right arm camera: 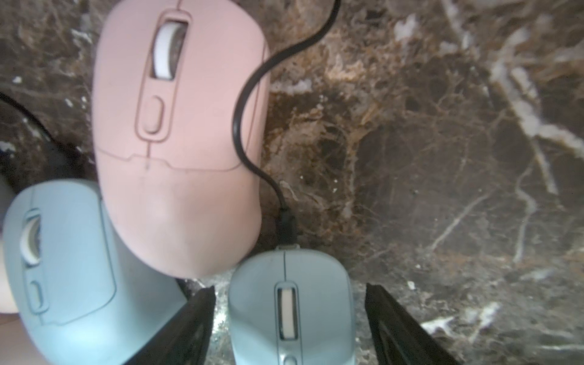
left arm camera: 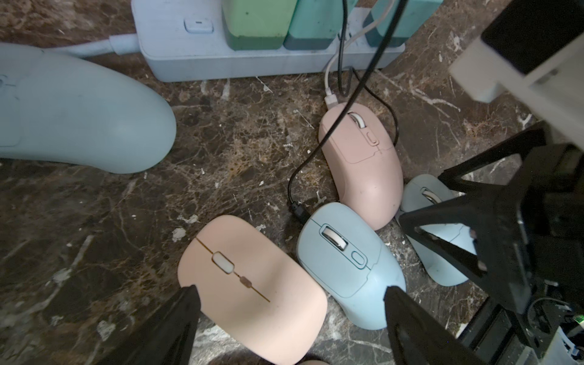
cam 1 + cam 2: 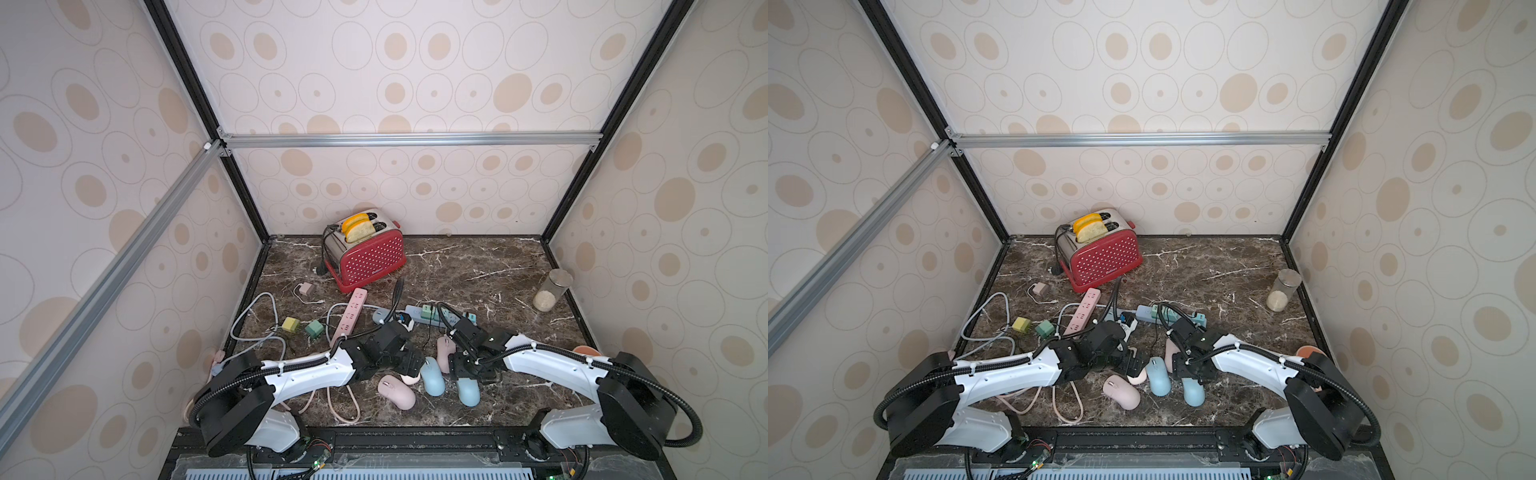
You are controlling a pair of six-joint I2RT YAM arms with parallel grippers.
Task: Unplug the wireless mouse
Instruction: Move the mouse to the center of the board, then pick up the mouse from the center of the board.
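The pale-blue plastic mouse point(image 1: 289, 316) lies near the front of the brown marble tabletop point(image 1: 442, 158), with a black cable point(image 1: 249, 94) plugged into its nose. The right gripper point(image 1: 289, 289) straddles it, jaws wide, with gaps on either side. A pink mouse point(image 1: 180, 142) sits just beside it. The left gripper point(image 2: 290, 288) hangs spread wide above a flat peach mouse point(image 2: 252, 284).

The enclosure has three walls point(image 3: 685, 208) papered cream with ringed beige ovals. Black frame posts point(image 3: 183, 70) stand at both rear corners. One aluminium rail point(image 3: 411, 139) crosses the back wall point(image 3: 395, 83), and a second rail point(image 3: 124, 253) slants along the left side. The desk point(image 3: 478, 266) is dark brown marble with white veins. Lighting is even.
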